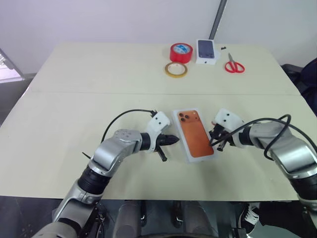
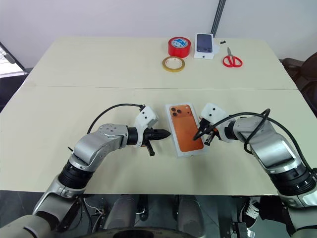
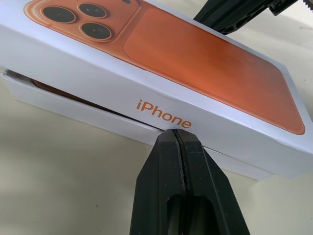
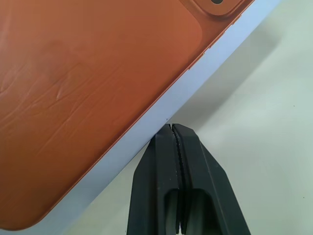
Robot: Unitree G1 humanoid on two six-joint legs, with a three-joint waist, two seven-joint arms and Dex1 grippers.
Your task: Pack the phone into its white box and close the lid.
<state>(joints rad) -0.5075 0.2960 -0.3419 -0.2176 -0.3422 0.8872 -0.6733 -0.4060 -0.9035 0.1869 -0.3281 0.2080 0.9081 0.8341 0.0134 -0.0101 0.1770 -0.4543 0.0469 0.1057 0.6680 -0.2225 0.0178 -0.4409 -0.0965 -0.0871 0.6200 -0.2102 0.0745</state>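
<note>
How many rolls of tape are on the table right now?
2, both at the far side: a red roll beside the small white box, and a yellow roll touching its near side.

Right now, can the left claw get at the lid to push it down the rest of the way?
Probably yes. The shut left claw sits at the lid's side wall, nothing between them; the white box still shows beneath.

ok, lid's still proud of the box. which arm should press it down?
Right, probably. The right gripper is shut, tips at the top edge of the lid. The left gripper, also shut, sits lower, at the seam with the box.
</note>
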